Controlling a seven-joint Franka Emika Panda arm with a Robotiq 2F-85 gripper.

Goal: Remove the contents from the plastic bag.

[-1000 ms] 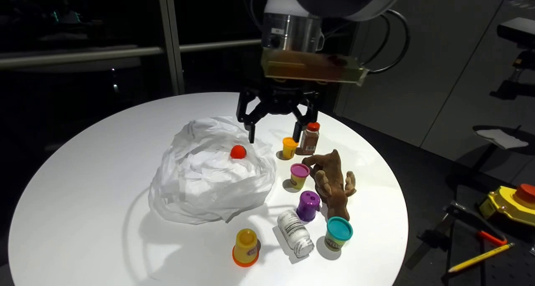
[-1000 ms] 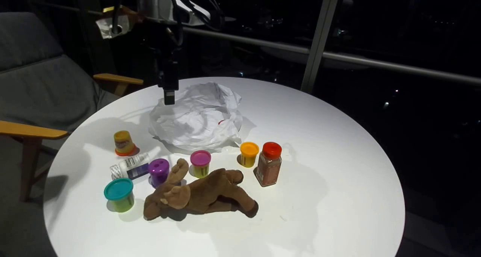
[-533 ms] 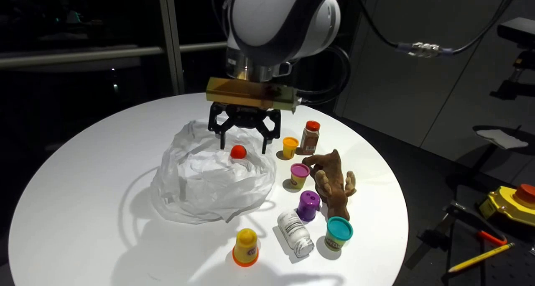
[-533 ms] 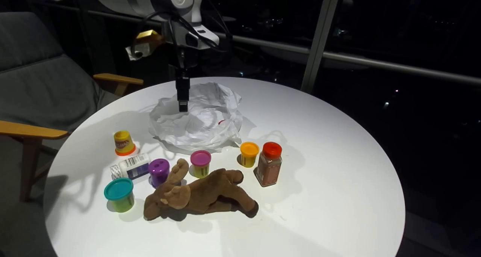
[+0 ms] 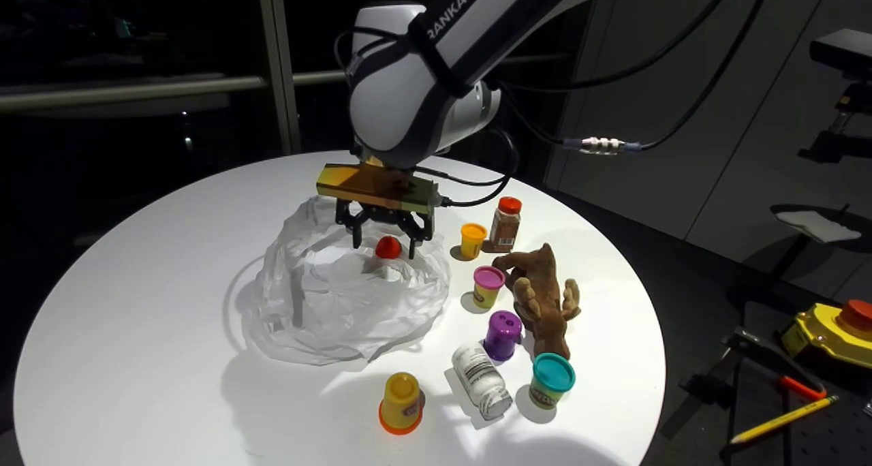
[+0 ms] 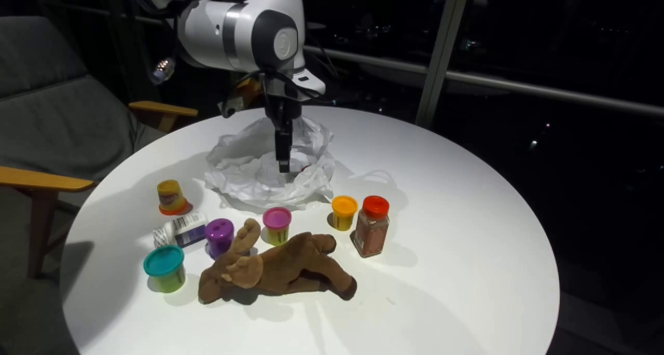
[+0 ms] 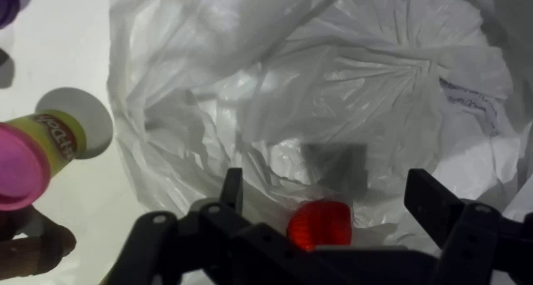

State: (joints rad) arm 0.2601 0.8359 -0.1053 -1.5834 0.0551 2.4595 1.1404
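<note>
Red roundish thing (image 7: 321, 222) is in the plastic bag (image 5: 347, 323), widthwise inside the gap of the pincer (image 6: 284, 168), which is spread wide, holding nothing. In an exterior view it's just right of the pincer though, so I'd shift over first imo.

In the wrist view, a red ridged object (image 7: 321, 223) is partly hidden by the gripper (image 7: 324, 176); writing (image 7: 471, 103) near it is blurred.

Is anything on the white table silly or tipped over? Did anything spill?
Yes! The white bottle lies on its side, while the purple cup and teal cup beside it stand up. The yellow cup looks upside down, with its orange lid at the bottom. I see no spill.
</note>
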